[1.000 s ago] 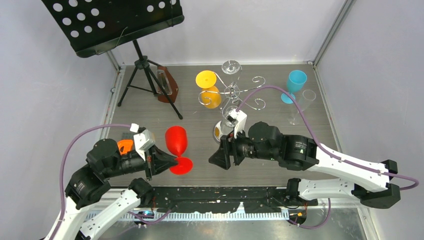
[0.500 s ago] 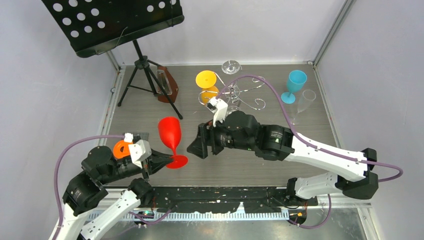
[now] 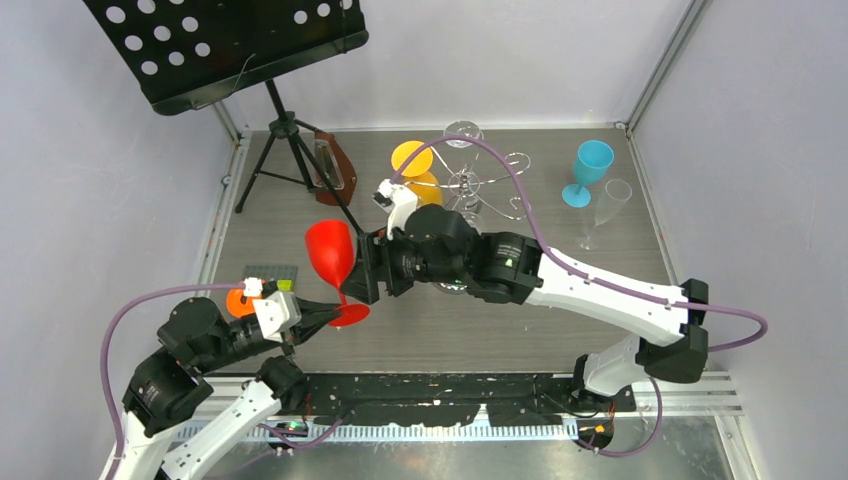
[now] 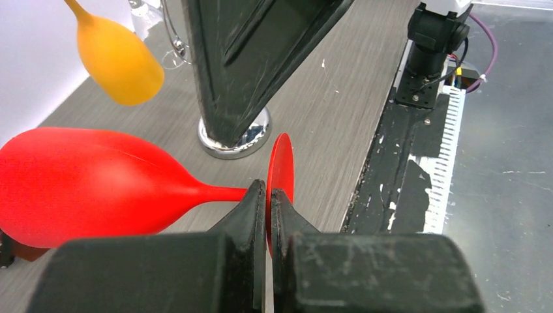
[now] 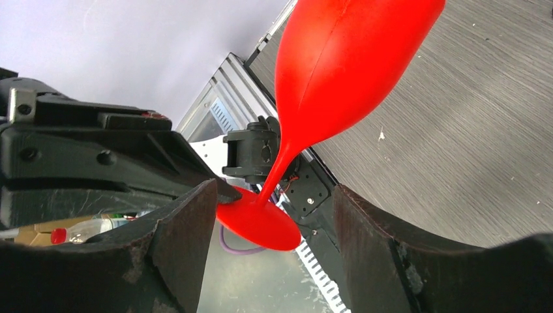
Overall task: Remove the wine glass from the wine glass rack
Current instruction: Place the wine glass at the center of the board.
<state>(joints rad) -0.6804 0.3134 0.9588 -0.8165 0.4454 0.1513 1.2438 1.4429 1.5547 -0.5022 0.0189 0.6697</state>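
While the left gripper [image 4: 267, 195] pinches its foot, the red glass [image 3: 330, 252] tilts.

Red wine glass [image 5: 345, 65] tilts bowl-up across the frame, its stem and round foot sitting between the wide-spread fingers of the right gripper [image 5: 274, 193], touching neither. From the left, the left gripper [image 5: 226, 191] pinches the edge of the foot. Grey table [image 5: 469, 143] behind.

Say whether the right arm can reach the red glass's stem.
Likely yes: the right end effector, open, straddles the red glass's stem; the left end effector, shut on the foot, crowds it.
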